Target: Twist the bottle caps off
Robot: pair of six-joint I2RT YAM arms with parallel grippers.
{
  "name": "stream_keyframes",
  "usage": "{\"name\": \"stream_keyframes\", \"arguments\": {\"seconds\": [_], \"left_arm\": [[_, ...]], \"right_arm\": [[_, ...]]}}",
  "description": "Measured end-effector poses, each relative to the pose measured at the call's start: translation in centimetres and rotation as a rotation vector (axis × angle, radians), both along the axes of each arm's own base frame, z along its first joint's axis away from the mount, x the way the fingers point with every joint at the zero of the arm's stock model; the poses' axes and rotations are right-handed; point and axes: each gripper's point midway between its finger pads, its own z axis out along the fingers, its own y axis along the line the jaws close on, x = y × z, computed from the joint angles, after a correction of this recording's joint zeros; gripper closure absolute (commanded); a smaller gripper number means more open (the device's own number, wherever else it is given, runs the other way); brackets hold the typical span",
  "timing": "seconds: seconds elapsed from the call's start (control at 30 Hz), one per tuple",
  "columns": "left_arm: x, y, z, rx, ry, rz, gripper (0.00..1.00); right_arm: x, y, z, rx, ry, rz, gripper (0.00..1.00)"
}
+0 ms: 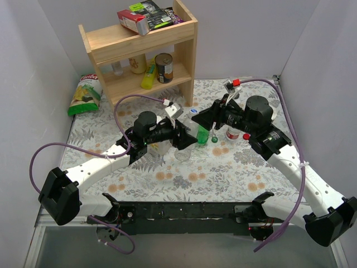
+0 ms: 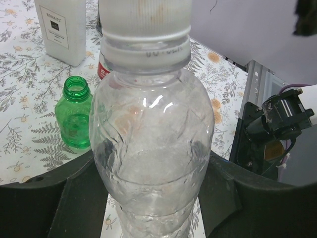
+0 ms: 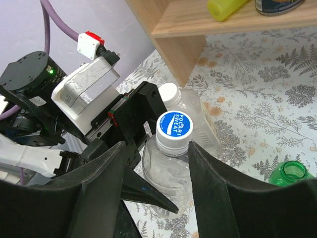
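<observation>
My left gripper [image 1: 179, 140] is shut on the body of the large clear bottle [image 2: 151, 134], which stands upright. The bottle's blue-topped cap [image 3: 177, 130] is screwed on. My right gripper [image 3: 156, 148] is open, and the cap sits between its fingertips. The cap also shows in the top view [image 1: 193, 111], beside the right gripper [image 1: 202, 119]. The small green bottle [image 1: 202, 134] stands open, with its green cap [image 1: 214, 139] on the table next to it. The red-labelled bottle [image 1: 232, 134] stands further right. A clear bottle with a white cap [image 3: 170, 93] stands behind the held bottle.
A wooden shelf [image 1: 145, 56] with cans and boxes stands at the back. A chips bag [image 1: 85, 95] leans at the back left. An opaque white bottle [image 2: 62, 27] stands beyond the green bottle [image 2: 75, 121]. Grey walls close in both sides.
</observation>
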Motion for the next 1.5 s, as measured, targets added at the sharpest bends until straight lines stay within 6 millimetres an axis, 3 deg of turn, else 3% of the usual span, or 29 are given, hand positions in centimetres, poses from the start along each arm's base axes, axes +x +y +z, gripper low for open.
{"name": "stream_keyframes", "arguments": {"seconds": [0.43, 0.7, 0.83, 0.97, 1.17, 1.3, 1.5], "left_arm": [[-0.1, -0.1, 0.1, -0.001, -0.006, -0.003, 0.64], [-0.4, -0.4, 0.3, -0.004, -0.014, -0.015, 0.64], [-0.4, -0.4, 0.3, 0.000, -0.017, -0.016, 0.64], [-0.5, -0.4, 0.2, 0.003, -0.017, -0.019, 0.64], [-1.0, -0.6, 0.3, -0.003, -0.018, -0.052, 0.64], [-2.2, -0.9, 1.1, -0.033, -0.026, -0.130, 0.64], [-6.0, -1.3, 3.2, -0.121, -0.050, -0.351, 0.64]], "right_arm": [[1.0, 1.3, -0.8, -0.022, 0.026, 0.002, 0.41], [1.4, 1.6, -0.5, -0.023, 0.022, 0.001, 0.47], [1.6, 1.7, -0.7, -0.029, 0.022, -0.001, 0.55], [1.9, 1.7, -1.0, -0.036, 0.023, -0.009, 0.70], [1.8, 1.4, -1.0, -0.043, 0.004, 0.029, 0.77], [0.5, 1.2, -0.1, -0.015, -0.025, 0.158, 0.77], [-3.6, 1.0, 2.2, 0.037, -0.164, 0.409, 0.77]]}}
